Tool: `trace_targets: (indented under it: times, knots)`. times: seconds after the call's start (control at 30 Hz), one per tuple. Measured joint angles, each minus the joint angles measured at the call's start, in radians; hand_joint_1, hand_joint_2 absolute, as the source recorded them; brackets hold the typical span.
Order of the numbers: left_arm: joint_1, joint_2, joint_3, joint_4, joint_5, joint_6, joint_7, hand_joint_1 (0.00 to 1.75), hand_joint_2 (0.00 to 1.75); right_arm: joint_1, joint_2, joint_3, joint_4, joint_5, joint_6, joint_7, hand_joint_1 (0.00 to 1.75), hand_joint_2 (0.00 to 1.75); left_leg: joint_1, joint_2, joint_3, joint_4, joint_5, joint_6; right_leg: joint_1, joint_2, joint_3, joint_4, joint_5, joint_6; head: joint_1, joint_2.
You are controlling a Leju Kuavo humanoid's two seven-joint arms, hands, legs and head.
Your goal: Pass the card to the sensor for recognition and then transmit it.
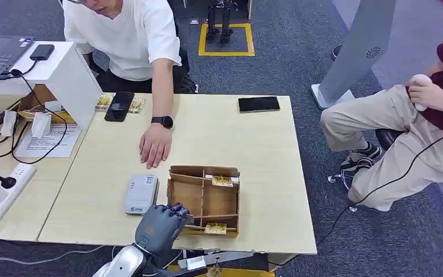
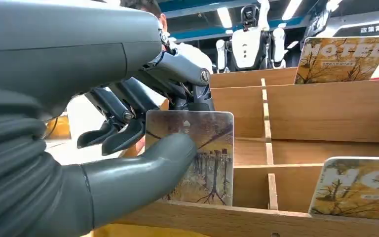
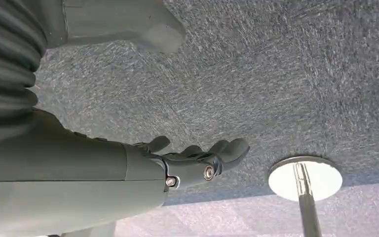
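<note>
My left hand [image 1: 161, 222] is at the near left corner of the wooden divided box [image 1: 203, 171] on the table. In the left wrist view the thumb and fingers of my left hand [image 2: 128, 177] pinch an upright hotel card [image 2: 212, 158] with a picture of trees, just inside the box [image 2: 325, 116]. The grey-white card sensor [image 1: 141, 194] lies flat on the table to the left of the box. My right hand [image 3: 197, 160] hangs over the carpet with its fingers apart and holds nothing.
Two more hotel cards [image 1: 222, 180] [image 1: 216, 229] stand in the box's right compartments. A seated person rests a hand [image 1: 156, 145] on the table just beyond the sensor. Phones [image 1: 119, 105] [image 1: 258, 104] lie at the far edge, a power strip [image 1: 0, 193] at left.
</note>
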Motion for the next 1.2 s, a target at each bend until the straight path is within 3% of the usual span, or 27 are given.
trace_targets:
  times: [0.2, 0.4, 0.53, 0.63, 0.7, 0.77, 0.97, 1.2]
  knots:
    - [0.01, -0.004, 0.0, 0.0, 0.025, 0.03, -0.037, 1.75, 1.75, 0.0, 0.0, 0.01, 0.001, 0.003, 0.0, 0.0, 0.0, 1.75, 0.0, 0.0, 0.0, 0.0, 0.0, 0.0, 0.0, 0.0, 0.0, 0.0, 0.0, 0.0, 0.0, 0.0]
    - [0.033, -0.026, 0.004, -0.002, 0.144, 0.163, -0.139, 1.75, 1.75, 0.0, 0.0, 0.017, 0.008, 0.003, 0.0, -0.001, 0.0, 1.75, 0.0, 0.0, 0.0, 0.0, 0.0, 0.0, 0.0, 0.0, 0.0, 0.0, 0.0, 0.0, 0.0, 0.0]
    - [0.066, -0.075, 0.033, -0.022, 0.433, 0.282, -0.325, 1.75, 1.75, 0.0, 0.0, 0.017, 0.009, 0.0, 0.0, -0.002, 0.0, 1.75, 0.0, 0.0, 0.0, 0.0, 0.0, 0.0, 0.0, 0.0, 0.0, 0.0, 0.0, 0.0, 0.0, 0.0]
    - [0.091, -0.139, 0.087, -0.053, 0.607, 0.295, -0.459, 1.75, 1.75, 0.0, 0.0, 0.016, 0.009, 0.0, 0.0, -0.002, 0.0, 1.75, 0.0, 0.0, 0.0, 0.0, 0.0, 0.0, 0.0, 0.0, 0.0, 0.0, 0.0, 0.0, 0.001, 0.0]
    - [0.098, -0.171, 0.122, -0.07, 0.701, 0.295, -0.507, 1.75, 1.75, -0.002, 0.001, 0.014, 0.009, 0.0, 0.0, -0.004, 0.0, 1.75, 0.0, 0.0, 0.0, 0.0, 0.0, 0.001, 0.0, 0.0, 0.0, 0.0, 0.0, 0.0, 0.001, 0.0]
    - [0.104, -0.193, 0.147, -0.082, 0.753, 0.298, -0.522, 1.75, 1.75, -0.002, 0.001, 0.01, 0.008, 0.0, 0.0, -0.004, 0.0, 1.75, 0.0, 0.0, 0.0, 0.0, 0.0, 0.001, 0.0, -0.001, 0.0, 0.0, 0.0, 0.0, 0.001, 0.0]
    - [0.116, -0.223, 0.179, -0.099, 0.775, 0.301, -0.535, 1.75, 1.75, -0.002, 0.003, 0.008, 0.008, 0.0, 0.0, -0.004, 0.0, 1.75, 0.0, 0.0, 0.0, 0.0, 0.0, 0.0, 0.0, -0.001, 0.0, 0.0, 0.0, 0.0, 0.001, 0.0]
    - [0.124, -0.248, 0.218, -0.118, 0.943, 0.301, -0.579, 1.75, 1.75, -0.002, 0.004, 0.006, 0.004, 0.0, 0.0, -0.003, 0.0, 1.75, 0.0, 0.0, 0.0, 0.0, 0.0, 0.001, 0.0, -0.001, 0.0, 0.0, 0.0, 0.0, 0.001, 0.0]
